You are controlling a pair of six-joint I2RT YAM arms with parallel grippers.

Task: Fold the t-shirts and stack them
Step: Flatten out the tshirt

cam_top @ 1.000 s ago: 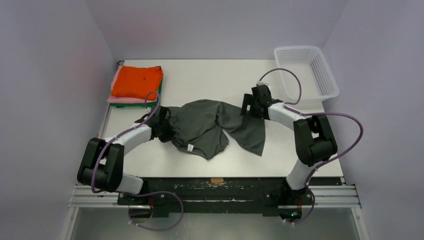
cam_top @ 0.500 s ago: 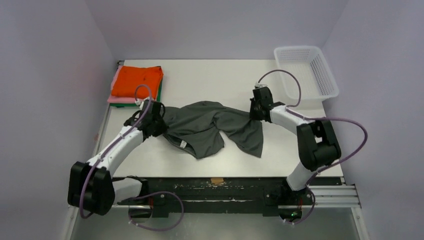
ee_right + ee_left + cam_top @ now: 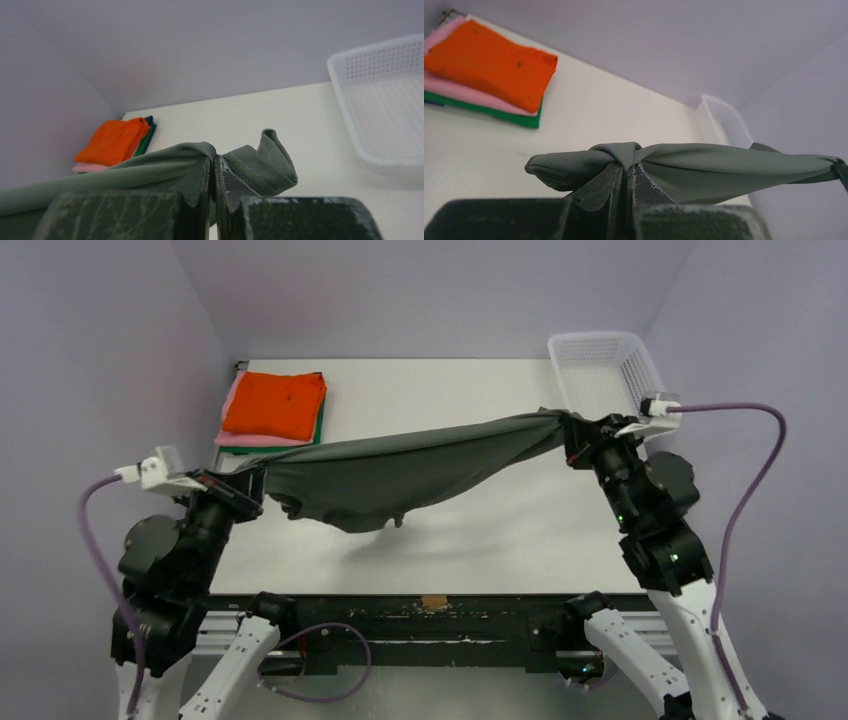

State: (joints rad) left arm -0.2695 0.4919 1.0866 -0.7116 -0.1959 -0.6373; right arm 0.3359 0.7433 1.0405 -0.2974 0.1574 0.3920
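Both your grippers are clamped shut on the dark grey t-shirt (image 3: pixel 400 470). The left gripper (image 3: pixel 248 487) pinches a bunched end at the left, and the right gripper (image 3: pixel 573 436) pinches the other end at the far right. The shirt hangs in the air between them. Its long axis runs left to right and rises a little toward the right, and its belly sags low toward the table (image 3: pixel 480 530), nearer the left grip. Which edge each jaw pair holds, you cannot tell; the cloth is twisted at both grips.

Watch the edges: the folded stack (image 3: pixel 275 405), orange on pink on green, lies just far of your left gripper, and the basket (image 3: pixel 650 380) is just beside your right one. The open room is the bare table beneath and nearer, so a lay-down probably belongs there.
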